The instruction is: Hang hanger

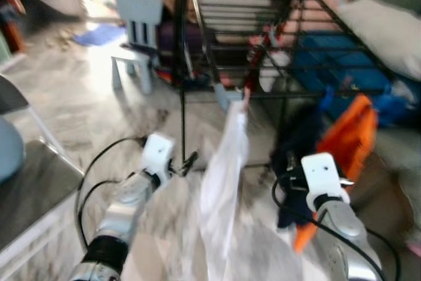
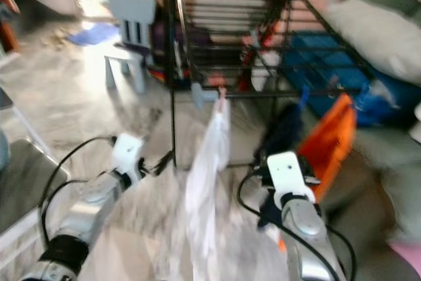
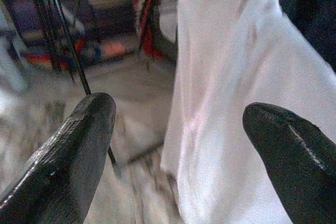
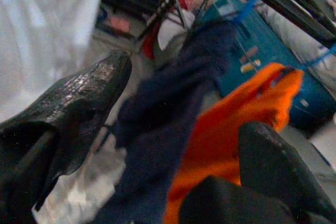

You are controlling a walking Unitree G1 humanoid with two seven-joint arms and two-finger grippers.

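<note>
A black wire drying rack (image 1: 263,37) stands ahead of me. A white garment (image 1: 223,176) hangs from its front rail on a pale hanger (image 1: 227,93). My left gripper (image 3: 178,114) is open just left of the garment, level with its lower half, with nothing between its fingers. To the right, a navy garment (image 1: 296,143) and an orange garment (image 1: 345,129) hang from blue hangers on the same rail. My right gripper (image 4: 189,98) is open in front of these two and holds nothing. The head views are blurred.
A small light-blue child's chair (image 1: 138,31) stands left of the rack. A grey chair (image 1: 13,136) is at the far left. Pillows (image 1: 388,24) and a blue box (image 1: 335,64) lie right of and under the rack. Marble floor lies in front.
</note>
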